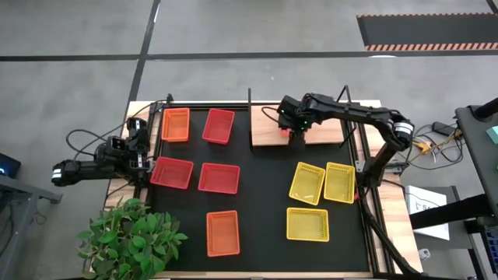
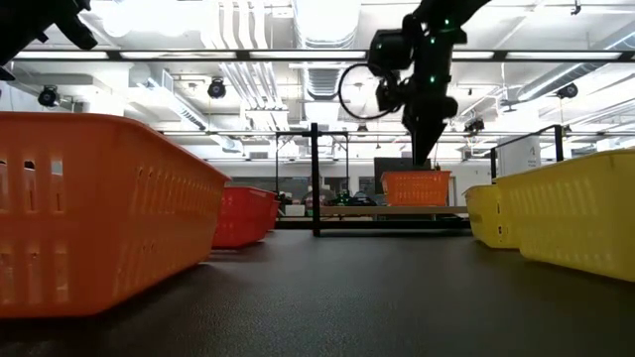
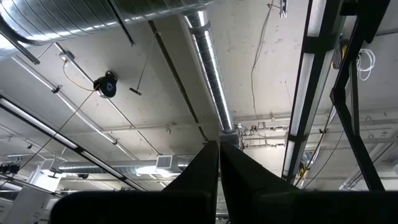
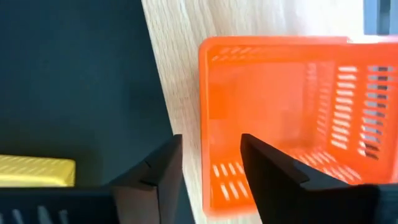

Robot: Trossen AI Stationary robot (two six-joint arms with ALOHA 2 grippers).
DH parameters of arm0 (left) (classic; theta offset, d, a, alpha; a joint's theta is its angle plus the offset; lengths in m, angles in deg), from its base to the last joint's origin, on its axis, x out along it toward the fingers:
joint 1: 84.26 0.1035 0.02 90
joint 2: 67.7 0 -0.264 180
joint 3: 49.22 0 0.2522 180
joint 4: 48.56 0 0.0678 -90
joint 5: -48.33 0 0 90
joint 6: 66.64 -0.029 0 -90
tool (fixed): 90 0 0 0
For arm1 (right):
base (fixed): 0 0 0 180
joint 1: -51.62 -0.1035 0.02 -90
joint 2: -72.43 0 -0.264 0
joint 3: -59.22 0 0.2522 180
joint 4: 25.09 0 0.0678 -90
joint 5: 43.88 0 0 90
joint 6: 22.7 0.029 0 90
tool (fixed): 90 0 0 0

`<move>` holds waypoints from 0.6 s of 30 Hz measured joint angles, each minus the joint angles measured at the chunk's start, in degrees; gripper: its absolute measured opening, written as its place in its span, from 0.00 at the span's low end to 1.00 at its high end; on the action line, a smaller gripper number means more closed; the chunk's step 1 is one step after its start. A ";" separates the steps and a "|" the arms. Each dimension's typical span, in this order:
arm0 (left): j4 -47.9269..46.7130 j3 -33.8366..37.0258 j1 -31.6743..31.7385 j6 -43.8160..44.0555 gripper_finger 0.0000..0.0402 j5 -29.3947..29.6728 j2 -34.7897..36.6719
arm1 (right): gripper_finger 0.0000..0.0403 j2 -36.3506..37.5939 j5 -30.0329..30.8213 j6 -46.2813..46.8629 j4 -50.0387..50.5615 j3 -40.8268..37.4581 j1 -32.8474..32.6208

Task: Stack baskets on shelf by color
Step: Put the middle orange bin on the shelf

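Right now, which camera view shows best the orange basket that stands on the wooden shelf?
The right wrist view: the orange basket fills it, on the shelf. The low view shows it far and small. The high view hides nearly all under the right pincer. The left wrist view shows ceiling.

An orange basket (image 4: 286,118) sits upright on the light wooden shelf (image 1: 320,131), directly under the right gripper (image 1: 293,131) — its near wall lies below the gap between the parted fingers, not touching them. The shelf board, with thin black posts, spreads out beneath and beyond that gripper. Well away on the dark desk lie the others, all upright and single: three yellow baskets (image 1: 308,182) nearest the gripper, three red ones (image 1: 219,177) farther off, and two orange ones — one (image 1: 175,124) beside a red basket, one (image 1: 222,232) farthest of all.
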 joint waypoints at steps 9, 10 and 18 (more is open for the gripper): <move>0.09 0.00 -0.01 0.02 0.00 -0.02 0.00 | 0.30 1.90 8.38 2.90 13.10 4.74 3.05; 0.09 0.00 -0.02 0.03 0.00 -0.02 0.00 | 0.27 1.93 8.45 2.50 13.33 4.54 4.39; 1.26 -0.02 0.00 0.02 0.00 -0.03 0.00 | 0.04 1.07 7.40 1.77 10.99 -0.53 14.47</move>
